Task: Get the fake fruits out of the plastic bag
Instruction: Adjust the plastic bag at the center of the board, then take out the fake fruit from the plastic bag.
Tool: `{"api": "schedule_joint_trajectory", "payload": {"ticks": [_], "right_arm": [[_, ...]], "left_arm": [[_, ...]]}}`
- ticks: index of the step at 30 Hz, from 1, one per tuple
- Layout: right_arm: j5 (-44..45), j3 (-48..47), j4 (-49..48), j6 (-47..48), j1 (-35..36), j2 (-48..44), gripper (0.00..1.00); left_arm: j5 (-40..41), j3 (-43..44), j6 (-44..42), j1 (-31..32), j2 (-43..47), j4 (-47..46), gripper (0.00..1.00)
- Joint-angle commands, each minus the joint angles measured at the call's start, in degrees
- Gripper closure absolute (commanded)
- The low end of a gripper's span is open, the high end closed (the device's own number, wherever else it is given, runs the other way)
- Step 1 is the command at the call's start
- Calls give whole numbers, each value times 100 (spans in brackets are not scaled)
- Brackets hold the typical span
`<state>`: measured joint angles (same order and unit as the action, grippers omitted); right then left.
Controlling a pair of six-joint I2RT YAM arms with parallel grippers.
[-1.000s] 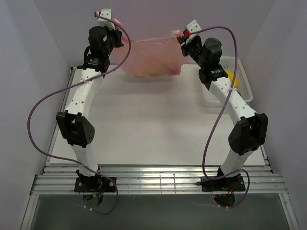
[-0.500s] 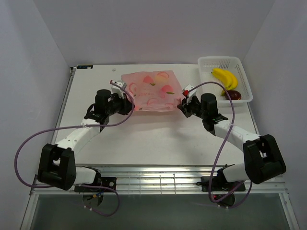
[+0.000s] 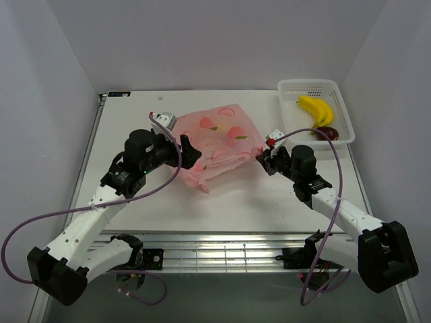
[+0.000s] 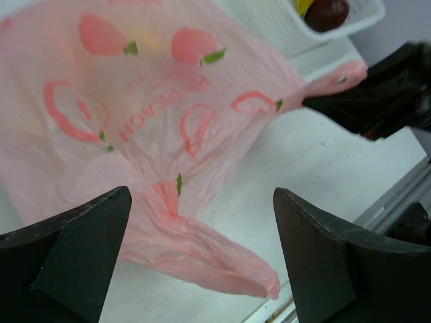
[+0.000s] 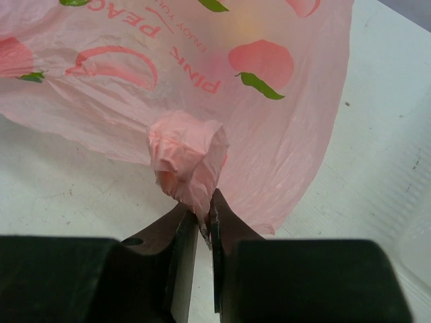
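Top external view shows the left arm stretched forward and lifted, with its left gripper point(image 3: 190, 152) at the near left edge of the thin pink plastic bag with peach pictures point(image 3: 219, 134). In the left wrist view its two fingers are spread wide apart, and the bag's loose edge hangs between them without being squeezed. The right arm lies low and reaches in from the right. Its right gripper point(image 3: 263, 157) is pinching a bunched-up corner of the bag.

The bag sits on the white table point(image 3: 236, 208), near the middle. A white plastic basket with holes point(image 3: 306, 83) holding yellow bananas point(image 3: 316, 108) stands at the far right.

Half a second ago the bag lay flatter and both arms were low. Now the left arm is higher, and a pink flap trails toward the near side.
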<state>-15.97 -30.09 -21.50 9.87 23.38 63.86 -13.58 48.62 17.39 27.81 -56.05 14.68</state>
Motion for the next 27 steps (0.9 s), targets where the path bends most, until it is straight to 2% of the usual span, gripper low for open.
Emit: {"api": "schedule_joint_trajectory", "payload": {"ticks": [1,4,7,10,14,19,23,24,27], "right_arm": [[155,12,31,112,9,-233,83],[155,3,5,103,9,-286,84],[94,-85,93,94,9,-268,84],[59,-146,137,68,9,-286,84],[76,-226,163,-20,9,-286,84],[-170,-366,242,-134,9,-207,83],[-161,-393,260,-187,9,-251,83],[-187,-401,269,-196,18,-268,83],[-240,-384,295,-196,9,-356,83]], "left_arm": [[628,1270,-628,22,17,667,2],[665,2211,-1226,22,-361,887,2],[130,2939,-1650,75,-1143,1335,2],[303,3302,-2045,398,-1969,1801,2],[1215,3041,-2502,892,-2445,1732,2],[1297,2899,-2573,1296,-2630,1583,2],[2174,2662,-2784,1692,-2832,1617,2],[2611,2600,-2785,1797,-2911,1696,2],[3027,2591,-2741,1929,-3122,1749,2]]}}
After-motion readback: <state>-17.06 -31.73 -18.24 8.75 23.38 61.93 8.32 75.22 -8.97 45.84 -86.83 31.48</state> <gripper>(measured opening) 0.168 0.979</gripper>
